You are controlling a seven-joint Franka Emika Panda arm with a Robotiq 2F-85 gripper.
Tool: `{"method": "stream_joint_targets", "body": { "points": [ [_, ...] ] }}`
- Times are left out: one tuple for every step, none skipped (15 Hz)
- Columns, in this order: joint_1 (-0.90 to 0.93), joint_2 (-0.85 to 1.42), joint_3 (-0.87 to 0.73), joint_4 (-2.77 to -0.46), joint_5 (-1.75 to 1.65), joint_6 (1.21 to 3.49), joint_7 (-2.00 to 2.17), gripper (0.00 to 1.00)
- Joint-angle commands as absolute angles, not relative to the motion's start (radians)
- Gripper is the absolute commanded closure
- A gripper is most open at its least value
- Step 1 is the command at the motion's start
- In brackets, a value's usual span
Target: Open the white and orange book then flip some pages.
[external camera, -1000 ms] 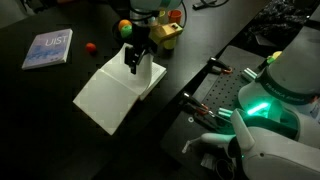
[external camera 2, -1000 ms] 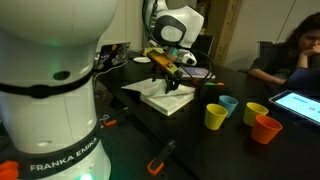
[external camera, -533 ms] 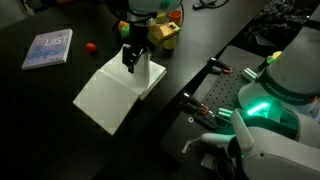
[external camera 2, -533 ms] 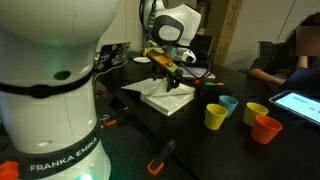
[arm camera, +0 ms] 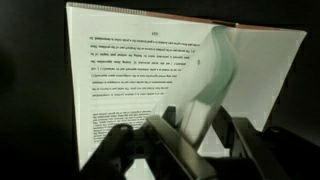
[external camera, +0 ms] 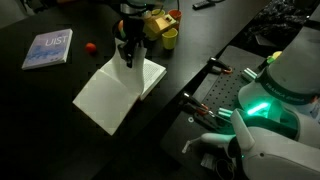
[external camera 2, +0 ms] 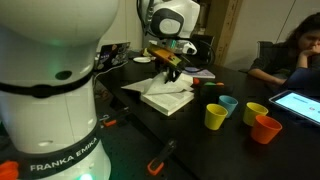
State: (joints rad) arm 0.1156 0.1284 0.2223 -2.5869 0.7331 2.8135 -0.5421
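Text in fine lines covers the exposed sheet of the white and orange book (arm camera: 120, 80), which lies open and flat on the black counter (external camera: 40, 100), close to the counter edge that borders the robot's base. In the wrist view one of the pages (arm camera: 215, 75) curls up off the block and runs down between the two dark fingers (arm camera: 128, 150) of the gripper (arm camera: 198, 125); the jaws stand on either side of that leaf, but whether they pinch it or merely flank it I cannot tell. In both exterior views the gripper (external camera: 126, 55) hangs over the book's far part, near its spine. A thinner blue-and-white book (external camera: 48, 48) lies well apart toward the counter's far side, with a small red ball (external camera: 90, 46) between the two books. In an exterior view four cups (external camera 2: 216, 117) stand grouped near the counter edge beside the open book (external camera 2: 168, 98).
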Motion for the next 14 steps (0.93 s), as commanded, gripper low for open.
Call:
{"method": "stream_joint_targets", "body": {
  "points": [
    [0.137, 0.083, 0.230, -2.578, 0.688, 2.811, -0.517, 0.54],
    [0.130, 0.076, 0.238, -2.577, 0.669, 2.804, -0.499, 0.39],
    [0.132, 0.071, 0.239, -2.574, 0.664, 2.790, -0.492, 0.37],
    [0.131, 0.065, 0.243, -2.570, 0.667, 2.769, -0.485, 0.31],
    [0.132, 0.062, 0.245, -2.566, 0.672, 2.751, -0.472, 0.26],
    [0.132, 0.056, 0.251, -2.559, 0.694, 2.723, -0.478, 0.16],
    [0.135, 0.051, 0.254, -2.551, 0.705, 2.695, -0.477, 0.10],
    [0.139, 0.048, 0.257, -2.543, 0.716, 2.676, -0.478, 0.08],
    [0.142, 0.048, 0.258, -2.535, 0.729, 2.654, -0.479, 0.07],
    [0.146, 0.051, 0.261, -2.528, 0.744, 2.637, -0.483, 0.04],
    [0.150, 0.052, 0.264, -2.521, 0.767, 2.622, -0.498, 0.07],
    [0.157, 0.055, 0.268, -2.516, 0.788, 2.620, -0.509, 0.10],
    [0.162, 0.057, 0.269, -2.511, 0.803, 2.614, -0.512, 0.11],
    [0.169, 0.062, 0.273, -2.505, 0.827, 2.616, -0.521, 0.12]
  ]
}}
